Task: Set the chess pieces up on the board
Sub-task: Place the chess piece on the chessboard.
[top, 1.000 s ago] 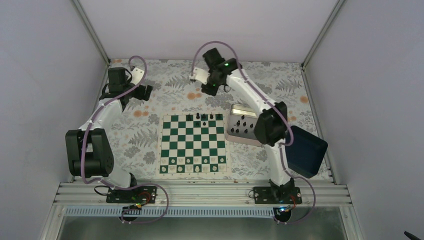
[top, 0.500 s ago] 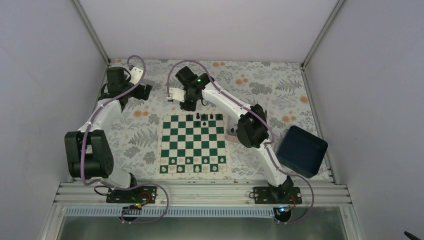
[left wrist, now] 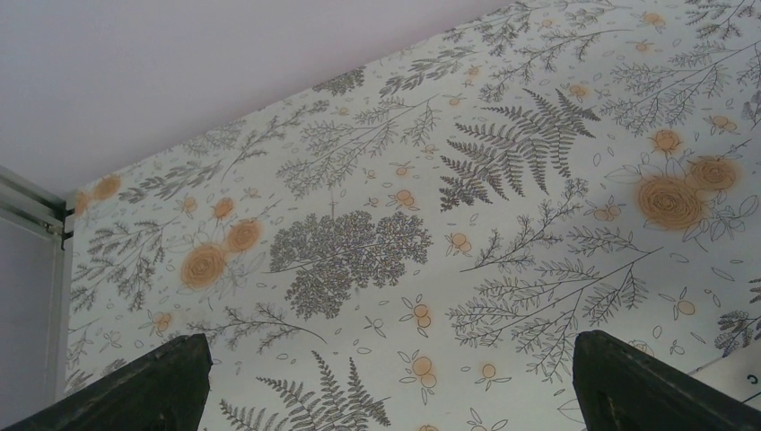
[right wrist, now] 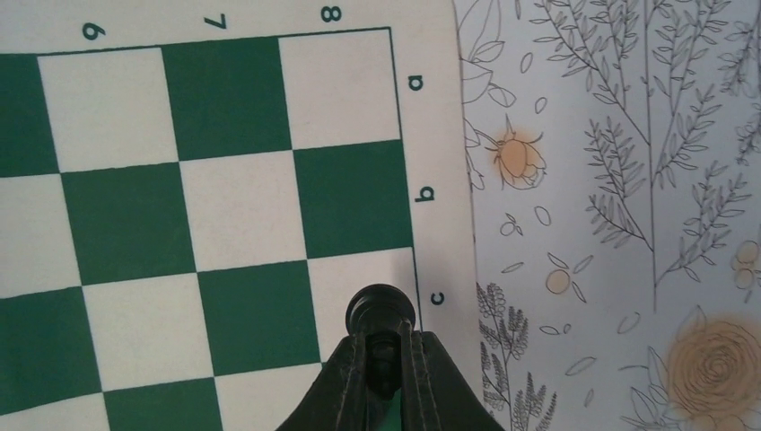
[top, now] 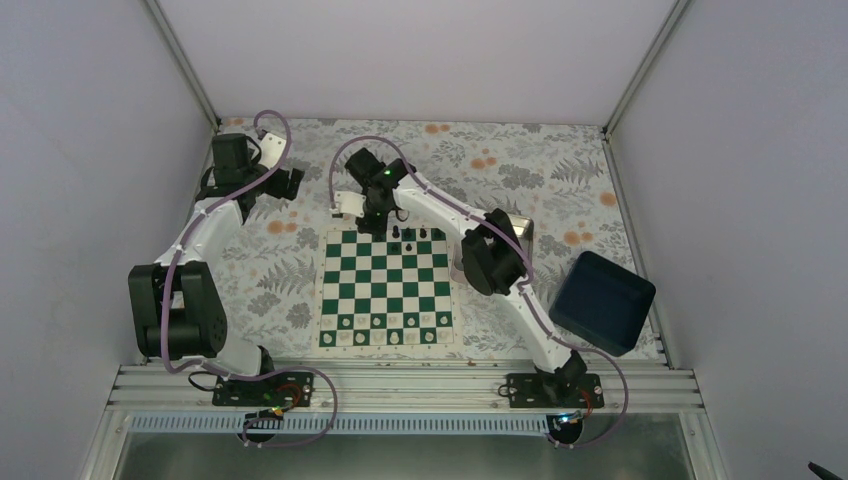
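The green-and-white board (top: 385,290) lies in the middle of the table. Several black chess pieces (top: 423,234) stand on its far row. My right gripper (top: 372,222) hangs over the far edge of the board, just left of those pieces. In the right wrist view the gripper (right wrist: 386,346) is shut on a black chess piece (right wrist: 381,308), held over a white edge square by the letter c on the board (right wrist: 242,206). My left gripper (top: 290,183) is off the board to the far left; in its wrist view it (left wrist: 392,395) stands open over bare cloth.
Small white pieces (top: 385,336) fill the near rows of the board. A silvery tray (top: 521,224) is mostly hidden behind the right arm. A dark blue box (top: 603,302) sits at the right. The floral cloth (left wrist: 377,242) covers the table.
The right arm has come down and a little left to the far edge of the board, still shut on the piece. The left arm has not moved.
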### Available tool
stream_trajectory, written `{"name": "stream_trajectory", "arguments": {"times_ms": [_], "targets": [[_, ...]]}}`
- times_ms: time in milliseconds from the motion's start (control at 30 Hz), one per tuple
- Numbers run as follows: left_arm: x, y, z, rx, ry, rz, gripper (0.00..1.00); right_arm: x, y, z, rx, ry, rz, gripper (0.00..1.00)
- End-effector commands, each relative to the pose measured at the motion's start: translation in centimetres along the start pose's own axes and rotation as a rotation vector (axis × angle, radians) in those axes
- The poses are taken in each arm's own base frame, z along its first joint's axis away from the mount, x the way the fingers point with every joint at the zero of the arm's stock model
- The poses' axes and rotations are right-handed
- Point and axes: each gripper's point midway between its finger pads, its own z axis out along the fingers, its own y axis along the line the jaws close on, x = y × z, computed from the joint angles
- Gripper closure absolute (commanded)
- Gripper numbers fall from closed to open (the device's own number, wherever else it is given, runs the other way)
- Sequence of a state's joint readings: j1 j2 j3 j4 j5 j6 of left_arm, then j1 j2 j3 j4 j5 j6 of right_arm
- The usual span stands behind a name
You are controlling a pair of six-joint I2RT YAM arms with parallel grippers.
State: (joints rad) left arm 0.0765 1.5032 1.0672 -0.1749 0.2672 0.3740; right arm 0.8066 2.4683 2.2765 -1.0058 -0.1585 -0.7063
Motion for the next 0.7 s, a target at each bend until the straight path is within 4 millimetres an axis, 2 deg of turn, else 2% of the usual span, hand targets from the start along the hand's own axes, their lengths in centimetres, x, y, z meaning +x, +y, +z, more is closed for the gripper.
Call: {"name": "stream_trajectory", "arguments": {"times_ms": [0,233,667], "targets": [[-0.6,0.0,-0.8,0.006,-0.025,-0.002,0.00,-0.8,1.0,0.8,-0.035,-0.028,-0.020,0.93],[-0.4,0.0,-0.6,0.007,-0.022,-0.003,0.00,-0.1,1.8,1.8,-0.056,0.010,-0.025,0.93],[-0.2,-0.1,-0.5,0.014,-0.020,-0.006,0.00,0.7,1.9,2.6,-0.053,0.028,-0.025,0.91]]}}
